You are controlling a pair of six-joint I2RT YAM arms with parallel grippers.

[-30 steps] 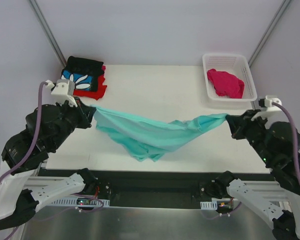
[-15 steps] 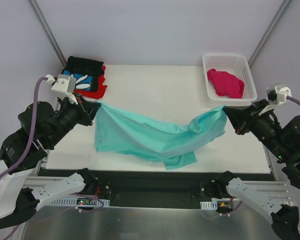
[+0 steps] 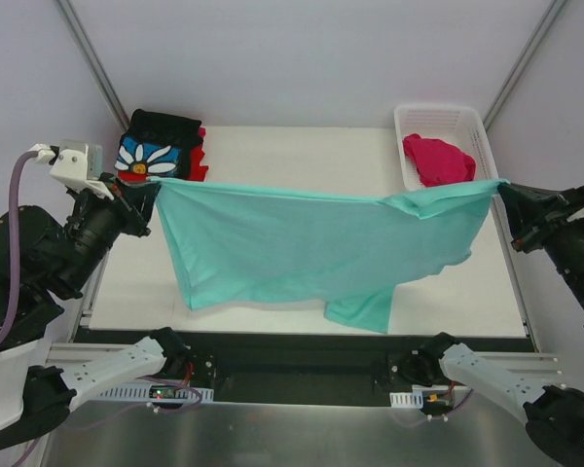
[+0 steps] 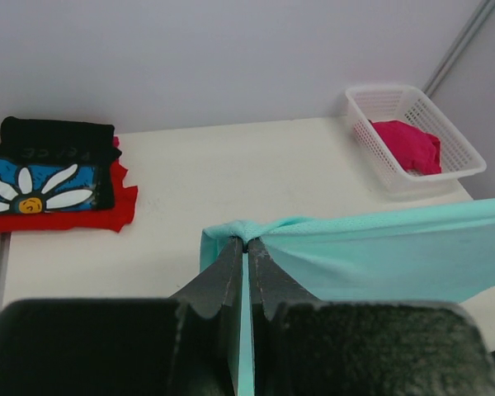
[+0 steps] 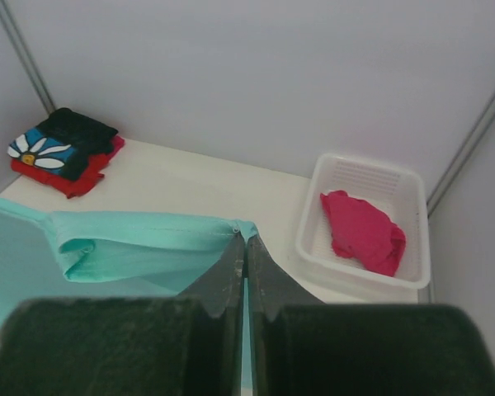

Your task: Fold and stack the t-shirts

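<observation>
Over the last second both arms have swung outward. The mint-teal t-shirt (image 3: 311, 248), which sagged like a rope between them, is now pulled into a wide sheet. Its loose lower part hangs toward the 6 o'clock edge of the table (image 3: 302, 156). The left gripper (image 3: 154, 187) holds the shirt's top corner at 9 o'clock, fingers pressed together on the cloth. The right gripper (image 3: 501, 187) nips the opposite top corner at 3 o'clock in the same way. Farther back, at 11 o'clock, the black daisy t-shirt (image 3: 159, 146) lies folded on the red t-shirt (image 3: 197, 161). At 1 o'clock the magenta-pink t-shirt (image 3: 438, 161) sits crumpled in the white basket (image 3: 409, 117).
</observation>
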